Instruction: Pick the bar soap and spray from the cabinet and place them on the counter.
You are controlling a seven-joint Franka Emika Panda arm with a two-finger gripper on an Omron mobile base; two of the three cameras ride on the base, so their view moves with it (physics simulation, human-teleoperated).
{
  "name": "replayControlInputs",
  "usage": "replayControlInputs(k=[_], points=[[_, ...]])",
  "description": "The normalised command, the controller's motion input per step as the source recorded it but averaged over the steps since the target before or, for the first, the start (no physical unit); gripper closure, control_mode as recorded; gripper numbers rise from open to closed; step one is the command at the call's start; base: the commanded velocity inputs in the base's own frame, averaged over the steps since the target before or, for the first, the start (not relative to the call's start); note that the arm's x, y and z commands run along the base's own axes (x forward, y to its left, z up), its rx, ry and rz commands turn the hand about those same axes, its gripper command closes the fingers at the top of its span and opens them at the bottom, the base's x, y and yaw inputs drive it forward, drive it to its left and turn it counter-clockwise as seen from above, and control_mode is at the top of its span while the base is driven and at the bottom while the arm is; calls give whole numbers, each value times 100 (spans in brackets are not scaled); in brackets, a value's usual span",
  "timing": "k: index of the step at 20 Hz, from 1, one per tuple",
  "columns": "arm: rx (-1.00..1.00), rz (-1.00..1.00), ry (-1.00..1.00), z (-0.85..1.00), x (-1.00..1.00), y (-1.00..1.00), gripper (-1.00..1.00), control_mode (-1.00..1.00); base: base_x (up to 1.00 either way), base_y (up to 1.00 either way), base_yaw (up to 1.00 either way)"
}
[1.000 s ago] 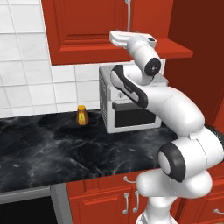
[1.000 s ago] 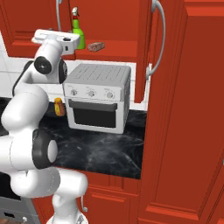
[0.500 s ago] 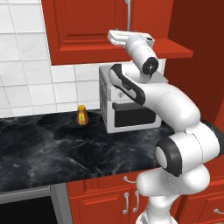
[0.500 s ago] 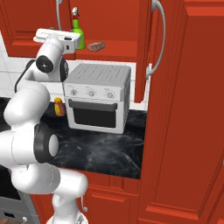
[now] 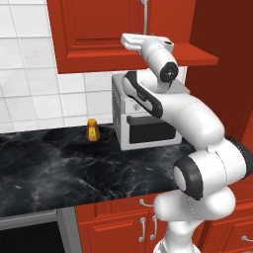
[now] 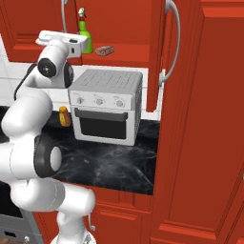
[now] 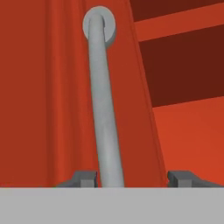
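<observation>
The gripper (image 7: 131, 177) straddles the left door's handle (image 7: 104, 118), fingers apart on either side and not yet clamped — apparently to swing that door open. The spray (image 6: 84, 34) and bar soap (image 6: 105, 50) sit on the cabinet (image 6: 124, 52) shelf near its front edge — off the counter (image 6: 114, 162).

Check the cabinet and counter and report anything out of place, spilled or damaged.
Nothing stands out. The spray stands upright on the cabinet shelf with the bar soap lying flat beside it. A small orange bottle stands upright on the counter beside the toaster oven. No spills or damage.
</observation>
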Motion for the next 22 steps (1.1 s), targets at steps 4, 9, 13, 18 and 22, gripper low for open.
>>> replayControlInputs(k=[4,9,13,18,22], points=[[-8,0,21,-2,34,39,100,-100,0,0,0],[-12,0,40,-9,37,52,100,-100,0,0,0],[-13,0,47,-15,39,52,100,-100,0,0,0],[-12,0,46,-26,40,56,100,-100,0,0,0],[-13,0,26,-35,27,62,100,-100,0,0,0]])
